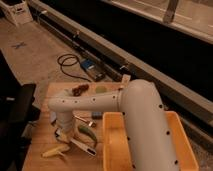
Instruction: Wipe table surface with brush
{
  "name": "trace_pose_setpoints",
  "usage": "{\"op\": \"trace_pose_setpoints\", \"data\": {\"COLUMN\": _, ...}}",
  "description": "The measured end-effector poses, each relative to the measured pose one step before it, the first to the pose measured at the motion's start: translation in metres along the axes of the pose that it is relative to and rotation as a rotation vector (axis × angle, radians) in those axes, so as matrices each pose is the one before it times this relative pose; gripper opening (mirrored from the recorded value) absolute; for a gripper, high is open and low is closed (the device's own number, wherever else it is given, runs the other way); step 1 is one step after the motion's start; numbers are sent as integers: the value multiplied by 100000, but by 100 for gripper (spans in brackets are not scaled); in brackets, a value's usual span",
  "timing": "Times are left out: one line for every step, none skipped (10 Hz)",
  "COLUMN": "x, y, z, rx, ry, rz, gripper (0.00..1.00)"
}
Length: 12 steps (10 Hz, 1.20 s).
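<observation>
View: the one camera, looking down over the robot's arm toward the table and the floor beyond it.
Arm: the white arm rises at the lower right, bends and reaches left across the table, with its wrist turned down near the left side.
Gripper: the gripper hangs below the wrist, low over the left part of the table surface, just above the wood.
Gripper state: the fingers are drawn fully together; the upper-left end of the brush handle meets them and looks clamped between them.
Brush: the brush slants from the gripper down to the right, white handle first, its dark end low on the wood close to the tub's left wall.
Table surface: the table surface is light brown planks, with bare wood to the left of the gripper.
Banana: a yellow banana lies on the wood just below and left of the brush.
Green item: a curved green item lies just above the brush handle, right of the gripper.
Tub: a big yellow tub fills the right side of the table, partly behind the arm.
Far edge: a dark red item and a pale green item sit near the table's far edge.
Floor: a coiled black cable and a blue box lie beyond the table.
</observation>
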Motion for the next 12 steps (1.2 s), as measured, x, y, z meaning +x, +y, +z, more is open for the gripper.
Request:
{"op": "trace_pose_setpoints", "data": {"x": -139, "y": 40, "z": -145, "rx": -144, "ry": -252, "rz": 95, "gripper": 0}}
{"op": "trace_pose_setpoints", "data": {"x": -330, "y": 263, "z": -647, "rx": -714, "ry": -242, "rz": 515, "gripper": 0}}
{"op": "trace_pose_setpoints", "data": {"x": -179, "y": -324, "z": -1152, "rx": 191, "ry": 258, "rz": 229, "gripper": 0}}
{"op": "trace_pose_setpoints", "data": {"x": -131, "y": -540, "z": -995, "rx": -786, "ry": 773, "rz": -700, "gripper": 0}}
{"op": "trace_pose_setpoints", "data": {"x": -52, "y": -827, "z": -560, "rx": -4190, "ry": 6269, "rz": -1602, "gripper": 0}}
{"op": "trace_pose_setpoints", "data": {"x": -335, "y": -315, "z": 1, "rx": -2766, "ry": 6374, "rz": -340, "gripper": 0}}
{"op": "trace_pose_setpoints", "data": {"x": -12, "y": 188, "z": 443, "rx": -338, "ry": 5488, "rz": 223, "gripper": 0}}
{"op": "trace_pose_setpoints", "data": {"x": 83, "y": -55, "z": 588, "rx": 790, "ry": 1062, "rz": -211, "gripper": 0}}
{"op": "trace_pose_setpoints", "data": {"x": 461, "y": -87, "z": 738, "rx": 169, "ry": -2214, "rz": -650, "gripper": 0}}
{"op": "trace_pose_setpoints", "data": {"x": 259, "y": -81, "z": 864, "rx": -164, "ry": -6161, "rz": -524, "gripper": 0}}
{"op": "trace_pose_setpoints", "data": {"x": 325, "y": -130, "z": 447, "rx": -331, "ry": -3738, "rz": -439, "gripper": 0}}
{"op": "trace_pose_setpoints", "data": {"x": 147, "y": 265, "z": 20, "rx": -1001, "ry": -2380, "rz": 221, "gripper": 0}}
